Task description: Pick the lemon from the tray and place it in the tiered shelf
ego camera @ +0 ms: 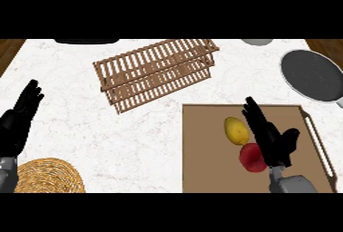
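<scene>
Overall count: one lemon [235, 130], one red fruit [252, 157], one tray [208, 154], one tiered shelf [157, 72], one woven basket [48, 176], one dark round pan [313, 75], two hands.
Lemon: lies on the brown tray, in its middle part, just above and left of the red fruit, the two almost touching.
Right hand [271, 138]: hovers over the tray with fingers straight and released, pointing up the view, holding nothing; the lemon sits just beside its fingers on their left, and whether they touch cannot be told.
Left hand [20, 118]: rests at the view's left edge, fingers straight and relaxed, holding nothing.
Tiered shelf: wooden slats, tilted on the white marble counter [100, 131], up and left of the tray, well apart from the lemon.
Open room: bare counter lies between the shelf's lower edge and the tray's top left corner.
Edges: the tray's light handle [320, 145] runs along its right side; the pan sits near the counter's right edge; the basket is at the lower left corner; dark and pale objects are cut off at the top edge.
</scene>
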Controlling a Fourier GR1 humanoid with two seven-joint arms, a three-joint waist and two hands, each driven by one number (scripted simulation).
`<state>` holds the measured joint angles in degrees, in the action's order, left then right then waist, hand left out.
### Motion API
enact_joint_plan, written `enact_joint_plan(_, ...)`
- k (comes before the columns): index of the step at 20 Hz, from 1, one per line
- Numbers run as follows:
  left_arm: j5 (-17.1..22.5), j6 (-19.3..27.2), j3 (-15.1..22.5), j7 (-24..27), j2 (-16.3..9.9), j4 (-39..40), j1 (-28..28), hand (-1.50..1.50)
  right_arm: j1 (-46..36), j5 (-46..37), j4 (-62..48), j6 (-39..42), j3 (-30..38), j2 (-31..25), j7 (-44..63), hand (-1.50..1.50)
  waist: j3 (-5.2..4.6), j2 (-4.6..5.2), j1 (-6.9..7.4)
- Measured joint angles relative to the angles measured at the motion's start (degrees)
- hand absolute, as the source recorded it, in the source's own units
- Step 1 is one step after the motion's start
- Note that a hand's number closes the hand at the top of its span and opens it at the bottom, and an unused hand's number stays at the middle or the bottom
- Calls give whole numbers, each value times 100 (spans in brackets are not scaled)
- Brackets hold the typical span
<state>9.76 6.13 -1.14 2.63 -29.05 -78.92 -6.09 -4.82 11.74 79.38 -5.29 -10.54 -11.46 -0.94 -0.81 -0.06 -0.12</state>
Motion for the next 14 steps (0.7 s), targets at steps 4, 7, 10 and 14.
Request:
enact_joint_plan(4, -63, -136, 207, -17, 134, 101, 121, 0, -4, -472, 231, -626, 388, -625, 633, -150, 33, -14, -92)
enact_joint_plan(7, -102, -221, 463, -99, 308, 154, 255, 0, 151, -1174, 27, -1132, 713, -1462, 1142, 150, -6, 21, -239)
enact_joint_plan(10, -126, -309, 733, -181, 527, 205, 370, 0, 312, -1633, -70, -1754, 1009, -1836, 1854, -150, 17, 13, -256)
enact_joint_plan(14, -274, -318, 1054, -265, 816, 149, 494, 0, 606, -1508, 710, -2089, 1178, -1602, 2274, -150, 54, -8, -153)
